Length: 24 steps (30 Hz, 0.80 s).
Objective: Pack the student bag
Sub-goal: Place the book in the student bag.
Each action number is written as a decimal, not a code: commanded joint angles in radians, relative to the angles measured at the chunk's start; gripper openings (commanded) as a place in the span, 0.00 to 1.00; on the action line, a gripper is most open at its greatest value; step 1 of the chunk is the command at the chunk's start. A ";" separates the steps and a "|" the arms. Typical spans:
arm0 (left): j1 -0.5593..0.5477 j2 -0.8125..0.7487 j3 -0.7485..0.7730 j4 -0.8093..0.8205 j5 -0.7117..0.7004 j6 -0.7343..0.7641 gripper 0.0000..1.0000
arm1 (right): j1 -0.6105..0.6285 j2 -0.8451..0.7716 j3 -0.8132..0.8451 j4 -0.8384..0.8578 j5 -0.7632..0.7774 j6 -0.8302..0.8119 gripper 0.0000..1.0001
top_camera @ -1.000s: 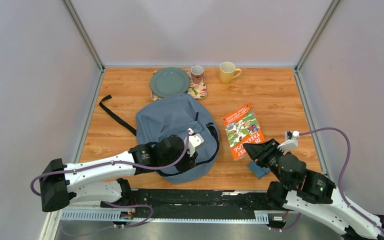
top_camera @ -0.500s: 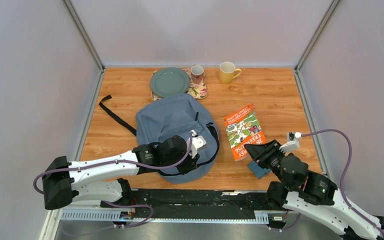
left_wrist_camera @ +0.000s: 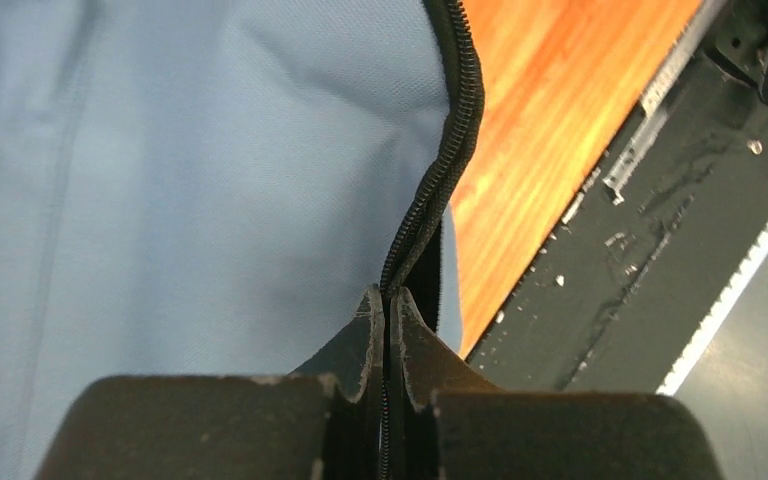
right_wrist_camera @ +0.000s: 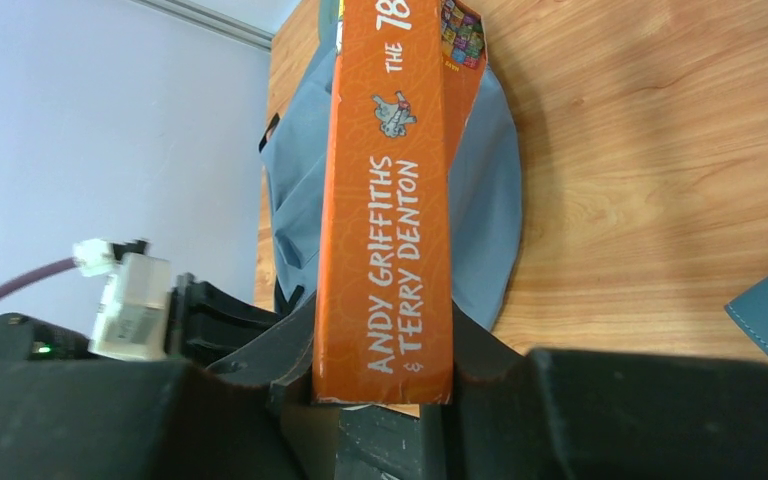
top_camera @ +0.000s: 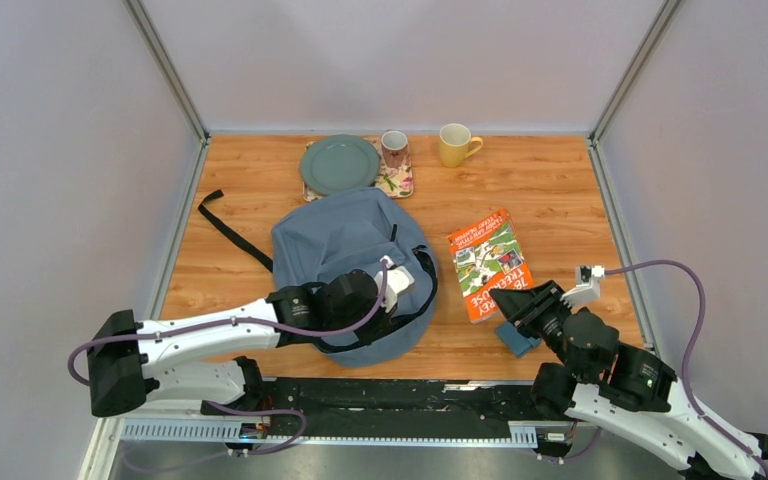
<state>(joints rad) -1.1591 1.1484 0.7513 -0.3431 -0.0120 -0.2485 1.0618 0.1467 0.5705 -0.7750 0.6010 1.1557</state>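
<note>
From above, the student bag (top_camera: 345, 245) lies flat in the middle of the bench (top_camera: 560, 190). I judge the packing as hardly begun: the orange book (top_camera: 487, 262) is outside it, just to its right, and a dark teal flat thing (top_camera: 516, 339) waits near the front edge (the green plate (top_camera: 339, 164) at the back is probably not for packing). The left tool (top_camera: 397, 290) sits on the bag's near right side; the right tool (top_camera: 502, 298) is at the book's near end.

In the left wrist view the tool is closed tightly, pinching the black zipper (left_wrist_camera: 448, 160) at the bag's border; whether the pull tab is inside, I cannot tell.

In the right wrist view the tool is open only as wide as the book is thick and clamps its spine end. Left to do: open the bag, put the book in.
</note>
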 commanded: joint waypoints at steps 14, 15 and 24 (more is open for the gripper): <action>-0.004 -0.207 0.264 0.082 -0.390 0.074 0.00 | -0.002 0.040 -0.015 0.167 -0.231 0.140 0.00; -0.004 -0.207 0.266 0.091 -0.393 0.083 0.00 | 0.000 0.042 -0.029 0.190 -0.256 0.159 0.00; -0.004 -0.230 0.246 0.148 -0.424 0.101 0.00 | 0.000 0.080 -0.162 0.370 -0.474 0.303 0.00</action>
<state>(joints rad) -1.1584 0.9604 0.9642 -0.3405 -0.4206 -0.1749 1.0618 0.2150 0.4046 -0.5999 0.2344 1.3628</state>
